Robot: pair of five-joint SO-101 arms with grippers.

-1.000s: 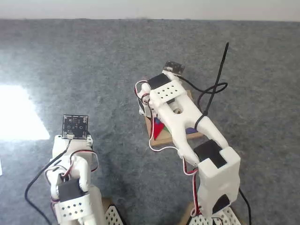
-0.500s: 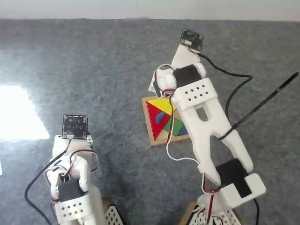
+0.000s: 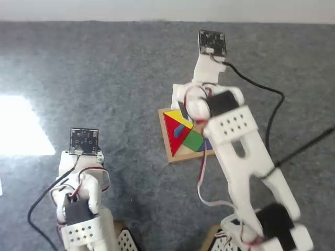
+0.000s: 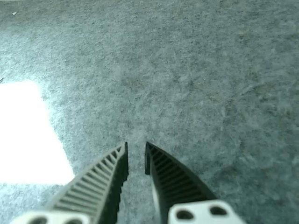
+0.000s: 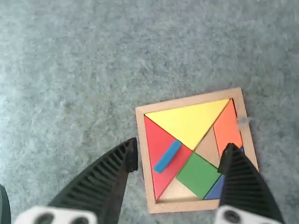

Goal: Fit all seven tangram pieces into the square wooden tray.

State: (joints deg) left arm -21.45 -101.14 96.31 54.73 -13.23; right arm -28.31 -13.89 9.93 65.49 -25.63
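Note:
The square wooden tray [image 5: 141,154] lies on grey felt, under my right gripper [image 5: 181,151], which hangs above it open and empty. Inside sit a yellow triangle [image 5: 189,121], a red triangle [image 5: 155,140], an orange piece [image 5: 228,128], a green square [image 5: 198,175] and a dark blue piece [image 5: 216,189] partly hidden by a finger. A light blue piece [image 5: 167,156] lies loose on top of the red triangle. Bare wood shows in two gaps. In the high view the tray [image 3: 166,149] is partly under the right arm [image 3: 235,141]. My left gripper [image 4: 135,151] is shut, low over bare felt.
The left arm [image 3: 81,198] sits folded at the near left, far from the tray. A bright patch of light [image 3: 21,128] lies on the felt at the left edge. Grey felt [image 3: 104,78] covers the whole table around the tray.
The right arm has moved a little toward the far side and risen, uncovering the pieces. The light blue piece now shows lying on the red triangle. The left arm has not moved.

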